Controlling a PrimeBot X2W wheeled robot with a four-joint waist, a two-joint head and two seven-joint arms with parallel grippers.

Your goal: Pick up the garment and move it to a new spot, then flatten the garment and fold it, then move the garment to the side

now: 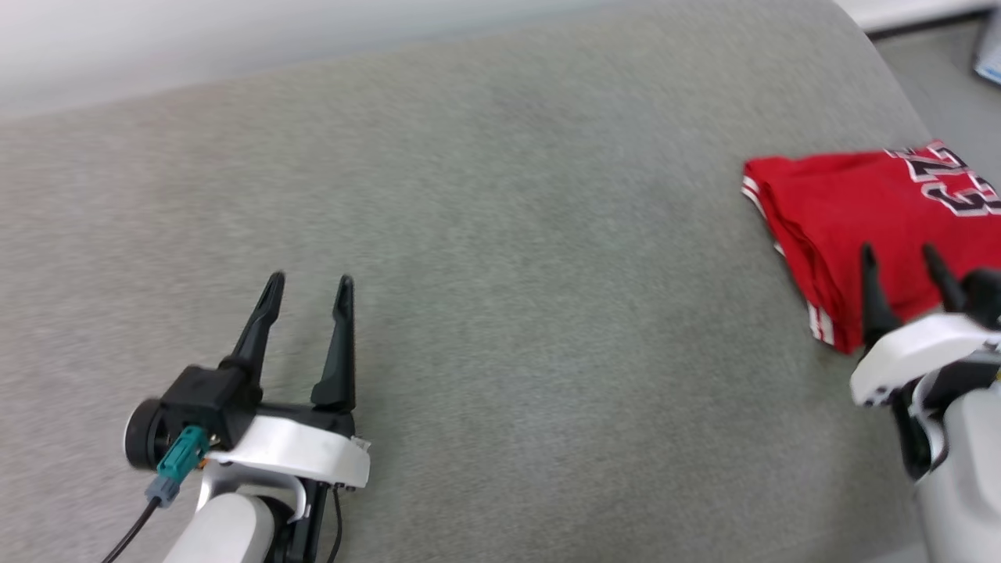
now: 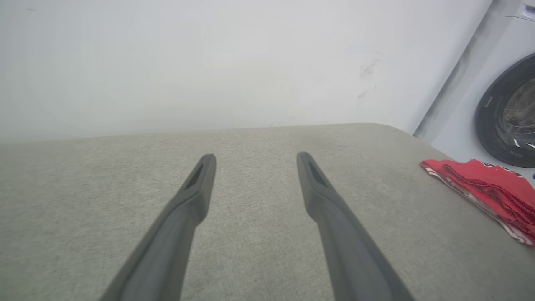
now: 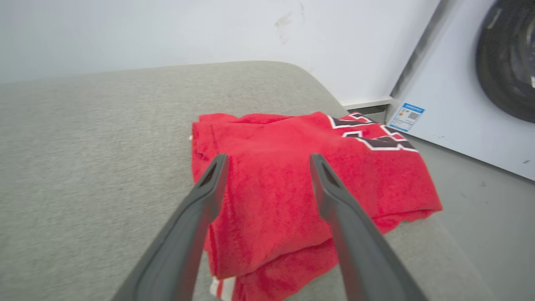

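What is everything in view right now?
garment: one, red jersey, black-and-white number, folded, right end of the pad
pad: one, grey fabric, the work surface
wall: one, white, behind the pad
washing machine: one, white with dark round door, right of the pad
label: one, blue and white, on the machine's front
floor: one, grey, beside the pad's right end
left gripper: one, dark fingers, open over bare pad
right gripper: one, dark fingers, open at the garment's near edge
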